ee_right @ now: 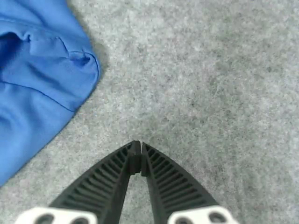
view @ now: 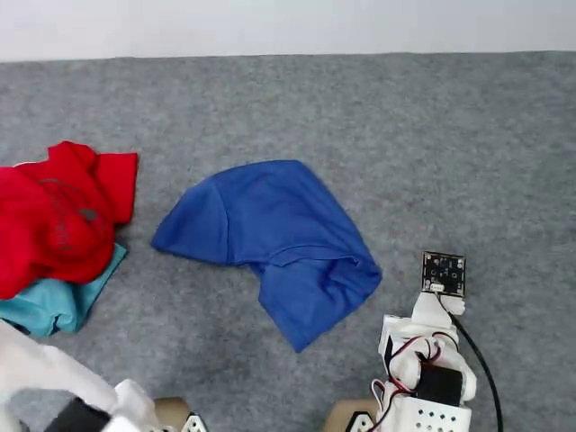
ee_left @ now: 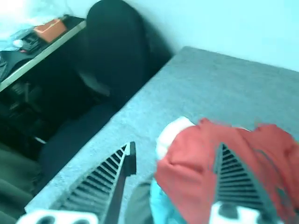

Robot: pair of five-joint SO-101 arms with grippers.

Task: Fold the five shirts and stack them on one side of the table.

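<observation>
**Blue shirt loose at mid-table, 2 more heaped at the left**

Grey felt covers the table point(view: 450, 135). The blue shirt point(view: 270, 238) lies unfolded and rumpled near the middle, with 1 sleeve pointing toward the left side and its hem bunched toward the near edge. At the left edge the red shirt point(view: 49, 216) sits in a crumpled heap on top of the teal shirt point(view: 54, 304), which pokes out beneath it on the near side. In the left wrist view a bit of white cloth point(ee_left: 170, 133) shows at the edge of the red heap.

The right arm point(view: 423, 378) stands at the near edge, just beside the blue shirt's hem. The right gripper point(ee_right: 138, 156) is clenched tip to tip on nothing, over bare felt near the blue fabric. The left gripper point(ee_left: 175, 145) is spread wide and grasps nothing, and it hangs near the red shirt. Beyond the table's left edge stands a black chair point(ee_left: 117, 51).
</observation>
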